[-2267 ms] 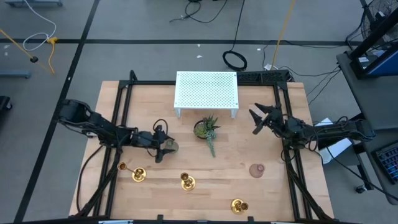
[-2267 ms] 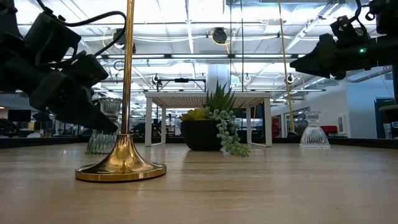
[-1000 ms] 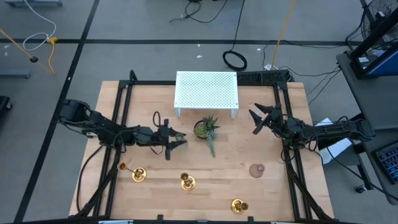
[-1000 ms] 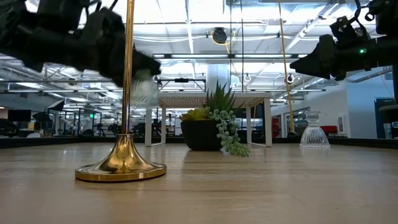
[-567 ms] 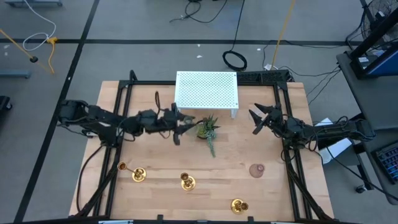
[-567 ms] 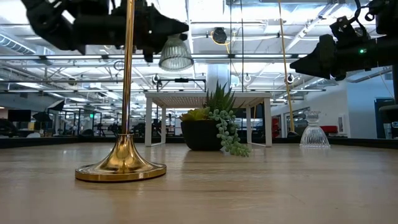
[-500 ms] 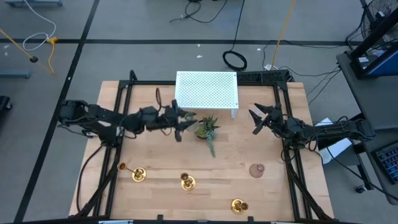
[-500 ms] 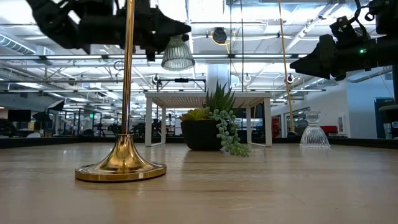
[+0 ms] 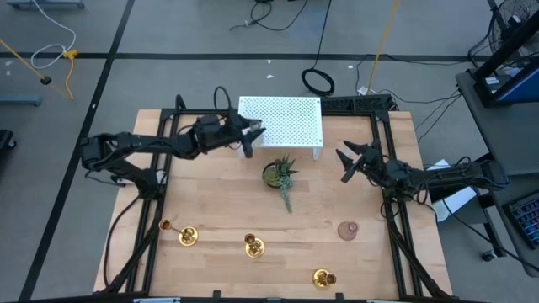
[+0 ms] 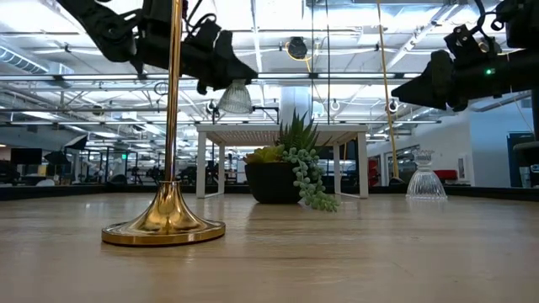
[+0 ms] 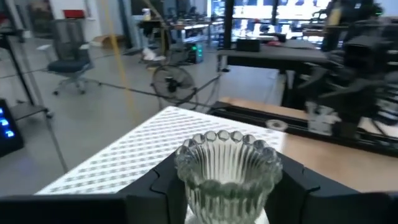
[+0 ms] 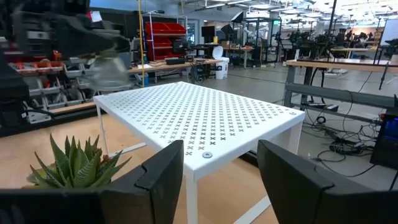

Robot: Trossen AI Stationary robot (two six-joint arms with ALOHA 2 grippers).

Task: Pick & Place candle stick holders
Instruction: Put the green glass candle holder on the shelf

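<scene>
Three shiny gold candle stick holders sit near the front edge of the counter. One (image 9: pixel 187 237) is at the left, with its small gold cup at the top of its stem. A second (image 9: pixel 253 247) stands near the middle; in the low view (image 10: pixel 166 219) its round flared base and thin upright stem show. The third (image 9: pixel 322 278) is farther right, nearest the edge.

Overhead, table-level and wrist cameras share the white stand (image 9: pixel 280 124).
</scene>
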